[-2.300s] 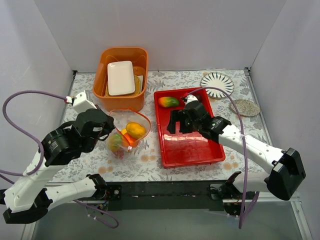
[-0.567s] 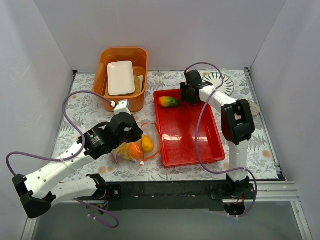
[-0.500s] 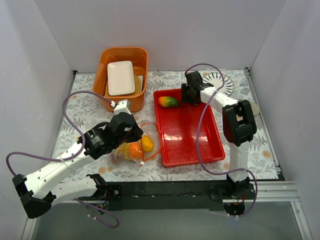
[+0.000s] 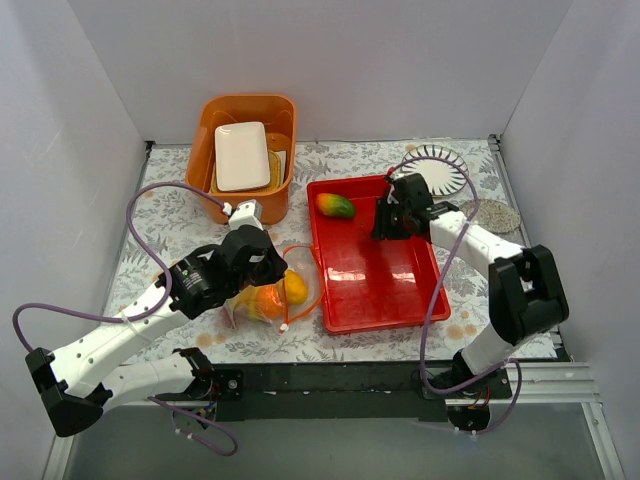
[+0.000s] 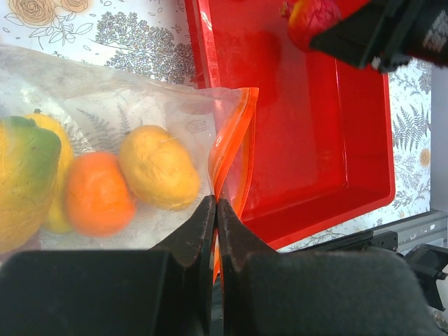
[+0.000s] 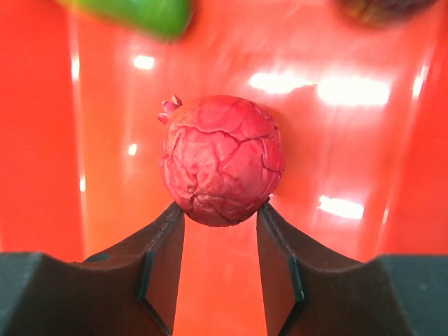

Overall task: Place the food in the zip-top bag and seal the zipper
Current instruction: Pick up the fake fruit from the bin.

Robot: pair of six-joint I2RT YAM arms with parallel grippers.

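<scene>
Hidden or cut off: in the top view the left arm's wrist covers the left pincer (image 5: 216,206) tips and the far-left part of the zip-top bag (image 4: 272,298). The right pincer (image 6: 220,208) covers most of the red ball fruit (image 6: 220,159) there. In the right wrist view the mango (image 4: 336,205) is only a blurred green edge at the top. A dark blob in the top-right corner is cut off and unidentifiable. I can't tell whether the red ball fruit is touching the red tray (image 4: 372,290) floor or is lifted off it.

Left pincer is clenched, with the fingers almost meeting on the zipper (image 5: 234,136) at the bag mouth. The bag lies on the tabletop (image 4: 300,328) just left of the tray, with its mouth facing the tray. A green-yellow mango piece (image 5: 24,175), an orange (image 5: 98,199) and a yellow piece (image 5: 157,168) show through the plastic.

Right pincer is grasping the red ball fruit, a cracked-skin ball with a small crown, with both fingers against its lower sides. It is over the far-right part of the tray. The loose mango sits in the tray's far-left corner, apart from the pincer.

Pose: the left arm runs from the near-left base diagonally right and far, with its wrist over the bag. The right arm's elbow is out at the right, and its forearm angles far-left to the tray.
</scene>
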